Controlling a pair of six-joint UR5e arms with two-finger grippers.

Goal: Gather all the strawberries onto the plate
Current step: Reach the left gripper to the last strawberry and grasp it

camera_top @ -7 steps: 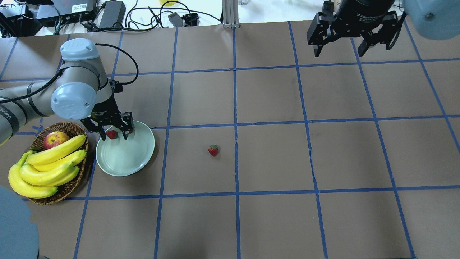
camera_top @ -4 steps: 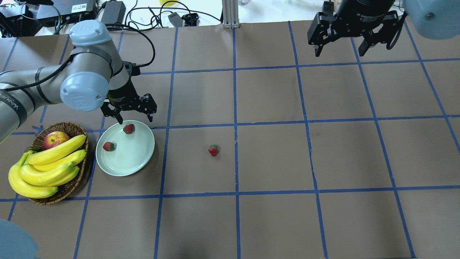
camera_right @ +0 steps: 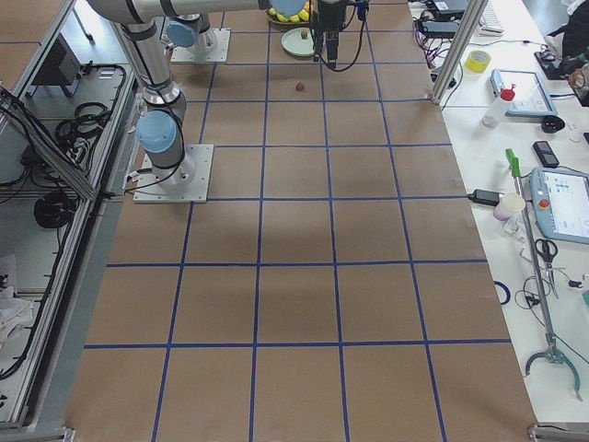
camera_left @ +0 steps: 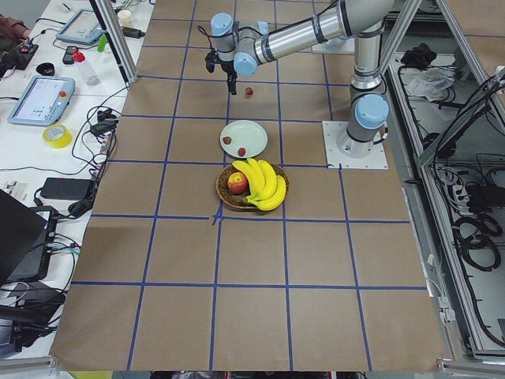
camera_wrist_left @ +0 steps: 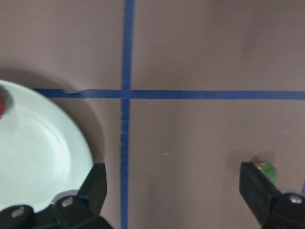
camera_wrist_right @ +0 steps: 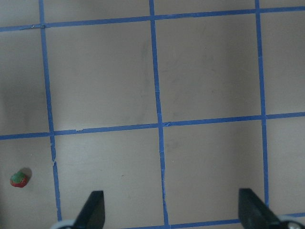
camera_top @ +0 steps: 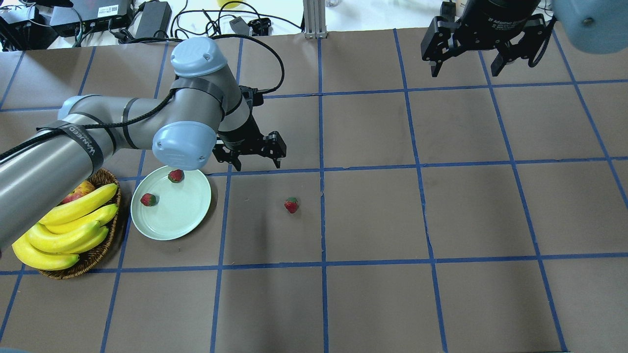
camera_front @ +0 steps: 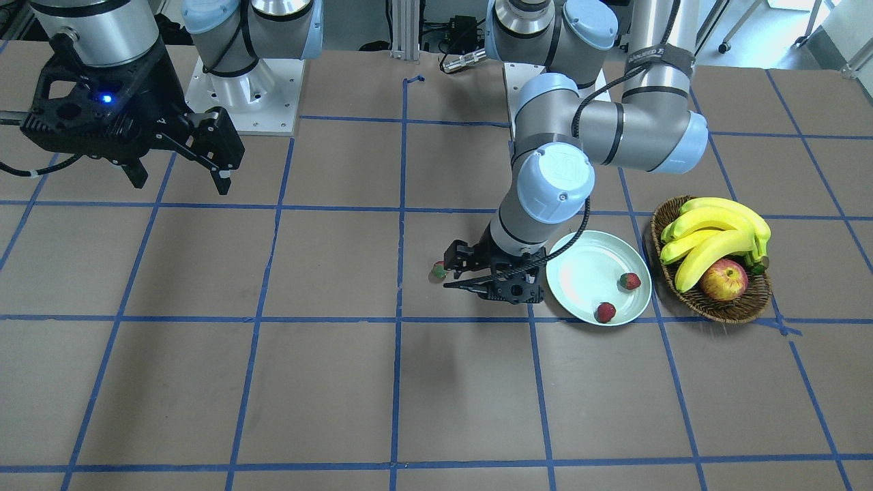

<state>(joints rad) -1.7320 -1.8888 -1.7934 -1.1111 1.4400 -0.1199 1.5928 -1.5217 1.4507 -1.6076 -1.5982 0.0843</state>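
Observation:
The pale mint plate lies at the left of the table and holds two strawberries. A third strawberry lies on the brown table to the plate's right. My left gripper is open and empty, above the table between the plate and that strawberry. In the left wrist view the plate is at the left and the loose strawberry is by the right finger. My right gripper is open and empty, high at the far right.
A wicker basket with bananas and an apple stands just left of the plate, partly under my left arm. Cables and boxes lie beyond the table's far edge. Blue tape lines grid the table.
My left gripper has left the plate and moved right toward the table's middle, open throughout. Two strawberries now lie uncovered in the plate. The right arm has barely moved.

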